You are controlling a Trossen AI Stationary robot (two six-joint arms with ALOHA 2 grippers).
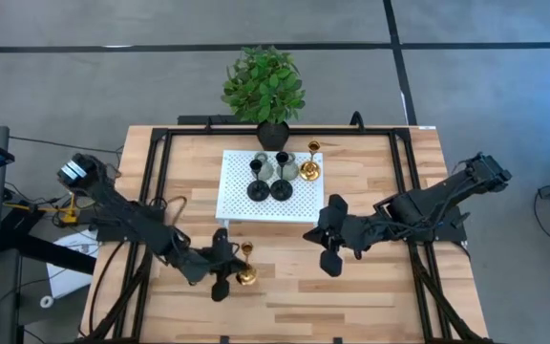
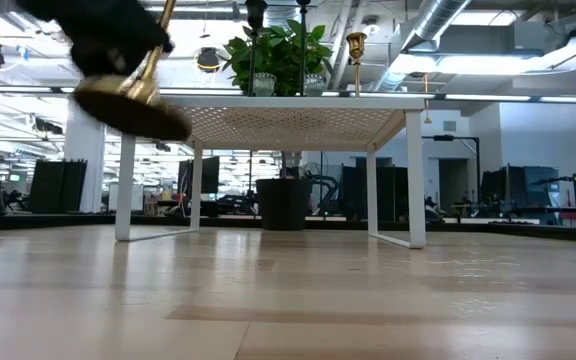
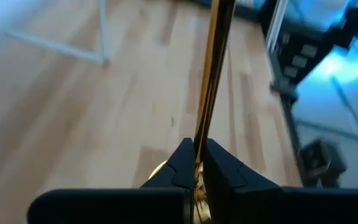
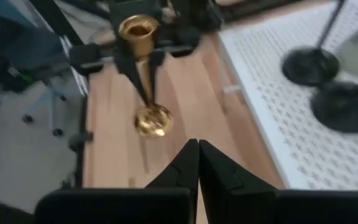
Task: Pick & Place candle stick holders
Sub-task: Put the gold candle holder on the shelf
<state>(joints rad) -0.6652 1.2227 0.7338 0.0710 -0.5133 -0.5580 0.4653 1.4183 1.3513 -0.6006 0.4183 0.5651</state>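
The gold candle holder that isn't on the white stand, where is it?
In the high view, the gold candle holder is near the table's front left, clamped in the left tool, lifted and tilted.

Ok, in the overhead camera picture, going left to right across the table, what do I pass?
Left gripper shut on a gold candle holder → white perforated platform carrying five holders → right gripper, shut and empty.

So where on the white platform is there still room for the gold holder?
The platform's front half and left strip are bare. Its back edge is crowded: two black holders, two grey-green ones, one gold holder.
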